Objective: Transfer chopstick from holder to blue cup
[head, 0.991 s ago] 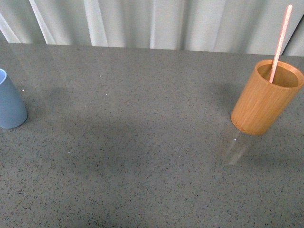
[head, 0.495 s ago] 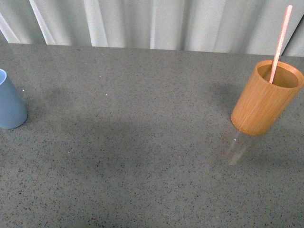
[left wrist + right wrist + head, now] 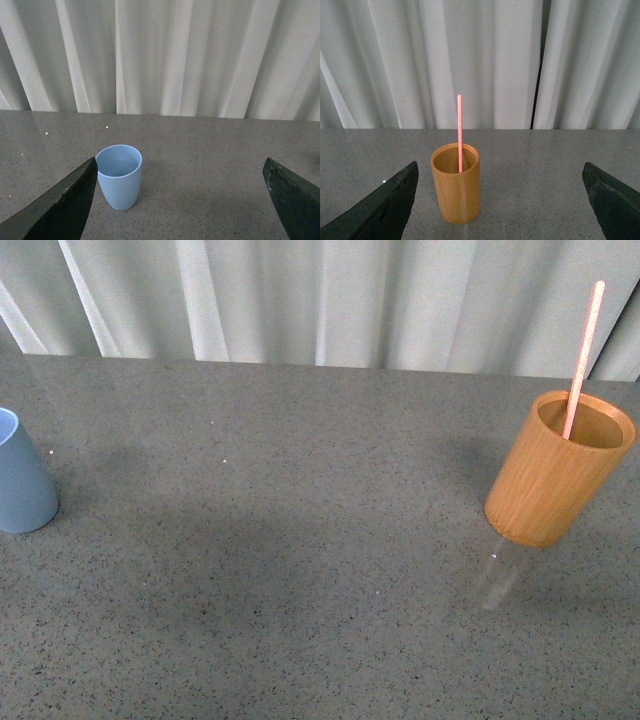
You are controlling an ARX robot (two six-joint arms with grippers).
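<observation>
The orange-brown wooden holder (image 3: pixel 559 468) stands at the right of the grey table, with one pale pink chopstick (image 3: pixel 583 352) leaning upright inside it. The light-blue cup (image 3: pixel 22 475) stands at the far left edge, upright and empty. Neither arm shows in the front view. In the left wrist view the blue cup (image 3: pixel 119 175) sits ahead, close to one finger of my open left gripper (image 3: pixel 180 200). In the right wrist view the holder (image 3: pixel 456 183) with its chopstick (image 3: pixel 459 131) stands ahead of my open right gripper (image 3: pixel 500 200), nearer one finger. Both grippers hold nothing.
A pale pleated curtain (image 3: pixel 330 295) hangs behind the table's far edge. The speckled grey tabletop (image 3: pixel 300 560) stretches between cup and holder. A faint reflection of the holder lies on the surface in front of it.
The front view has shifted slightly: holder, chopstick and cup sit a little lower in the picture and more curtain shows. The objects themselves have not moved on the table.
</observation>
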